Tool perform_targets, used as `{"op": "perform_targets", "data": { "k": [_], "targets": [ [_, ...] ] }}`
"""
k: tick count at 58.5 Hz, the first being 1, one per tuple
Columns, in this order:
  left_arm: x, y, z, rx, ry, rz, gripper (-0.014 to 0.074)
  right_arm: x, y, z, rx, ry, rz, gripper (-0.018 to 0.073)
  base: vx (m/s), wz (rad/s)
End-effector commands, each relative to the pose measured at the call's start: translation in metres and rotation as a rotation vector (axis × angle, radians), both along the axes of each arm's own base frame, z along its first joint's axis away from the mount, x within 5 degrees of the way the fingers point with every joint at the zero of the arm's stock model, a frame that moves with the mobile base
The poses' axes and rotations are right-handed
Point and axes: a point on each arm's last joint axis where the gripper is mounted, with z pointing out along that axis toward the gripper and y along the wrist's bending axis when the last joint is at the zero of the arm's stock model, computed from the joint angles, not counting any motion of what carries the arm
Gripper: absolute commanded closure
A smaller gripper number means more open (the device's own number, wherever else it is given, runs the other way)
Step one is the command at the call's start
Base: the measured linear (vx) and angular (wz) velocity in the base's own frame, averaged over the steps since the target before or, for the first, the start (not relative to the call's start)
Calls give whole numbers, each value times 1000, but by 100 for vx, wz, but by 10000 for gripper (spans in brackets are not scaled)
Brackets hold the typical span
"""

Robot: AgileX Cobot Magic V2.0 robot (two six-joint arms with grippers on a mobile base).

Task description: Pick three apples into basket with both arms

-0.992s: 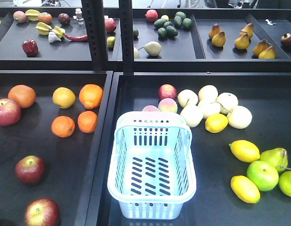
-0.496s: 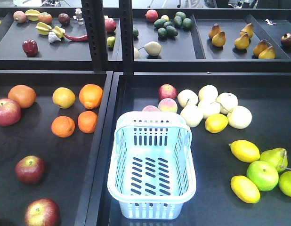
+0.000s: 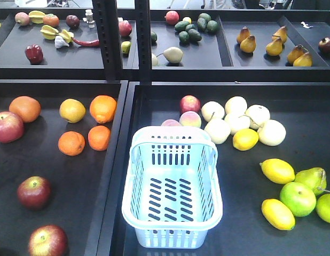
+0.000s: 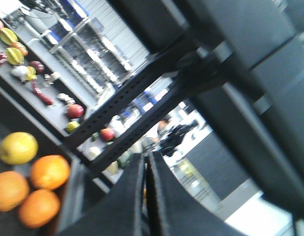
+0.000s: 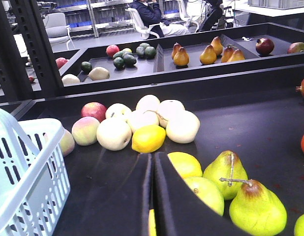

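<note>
The pale blue-white slotted plastic basket (image 3: pixel 173 237) is sitting in the black right tray (image 3: pixel 245 224) w/ nothing inside. One dark maroon-red apple (image 3: pixel 34 192) and a second maroon apple (image 3: pixel 47 241) are lying in the black left tray (image 3: pixel 47 160), near the front, well apart from the basket. The left gripper (image 4: pixel 145 160) and right gripper (image 5: pixel 152 162) are each pressing their black fingers together, holding nothing.

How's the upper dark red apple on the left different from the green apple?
The dark red apple is maroon with a yellowish stem patch; the green apple is bright green. The red one sits apart in the left tray; the green one is crowded by a pear and a lemon in the right tray. Both are round and outside the basket.
</note>
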Motion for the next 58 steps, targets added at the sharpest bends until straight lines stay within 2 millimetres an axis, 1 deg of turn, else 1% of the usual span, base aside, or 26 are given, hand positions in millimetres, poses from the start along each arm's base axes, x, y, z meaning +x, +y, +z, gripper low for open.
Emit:
{"op": "perform_targets", "data": {
  "k": [1, 11, 16, 20, 28, 33, 39, 49, 58],
  "targets": [
    [-11, 3, 34, -45, -174, 21, 602, 0, 2, 3, -26, -68, 18, 567, 0, 0],
    [-28, 3, 79, -43, -312, 19, 602, 0, 2, 3, -26, -69, 18, 567, 0, 0],
    [-36, 3, 99, -23, -360, 20, 602, 0, 2, 3, -26, -69, 18, 567, 0, 0],
    [-38, 1, 112, 18, -363, 20, 602, 0, 2, 3, -26, -69, 18, 567, 0, 0],
    [-33, -1, 134, 85, -329, 22, 602, 0, 2, 3, -26, -69, 18, 567, 0, 0],
    [-25, -2, 147, 114, -299, 21, 602, 0, 2, 3, -26, -69, 18, 567, 0, 0],
    [-11, -3, 160, 127, -260, -3, 602, 0, 2, 3, -26, -69, 18, 567, 0, 0],
    [16, -10, 174, 136, -200, -85, 602, 0, 2, 3, -26, -69, 18, 567, 0, 0],
    [36, -23, 185, 235, -176, -169, 602, 0, 2, 3, -26, -69, 18, 567, 0, 0]
  ]
}}
